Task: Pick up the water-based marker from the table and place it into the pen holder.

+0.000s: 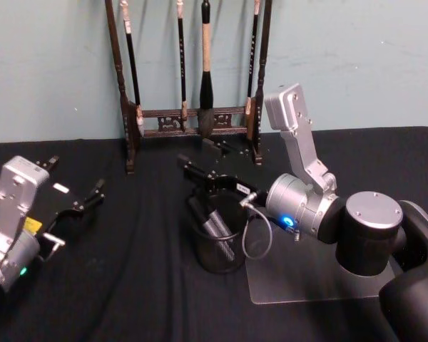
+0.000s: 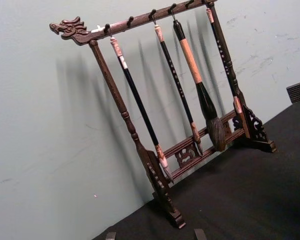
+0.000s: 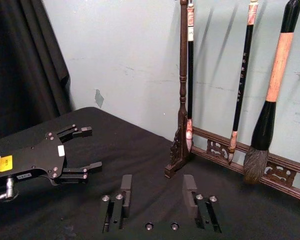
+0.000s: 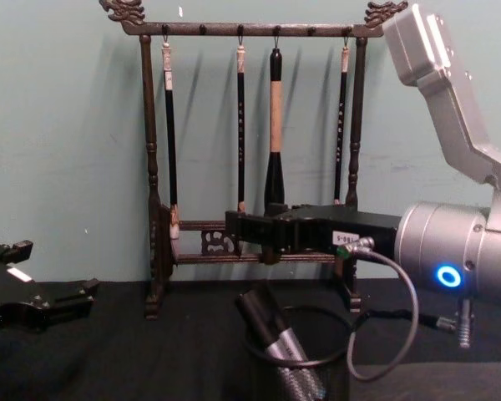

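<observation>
Silver-n-black marker [image 1: 212, 222] tilted inside black mesh pen holder [image 1: 221, 261], mid table [image 1: 128, 285], w/ tip end up.

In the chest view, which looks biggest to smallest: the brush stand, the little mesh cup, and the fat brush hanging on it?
1. Brush rack, tallest by far.
2. Fat brush.
3. Pen holder, cut off by the bottom edge and nearer the camera, so its rank against the brush is unsure.

The black-clothed table [image 1: 128, 285] bears the pen holder [image 1: 220, 246], brush rack [image 1: 192, 121] and clear sheet [image 1: 299, 281].
</observation>
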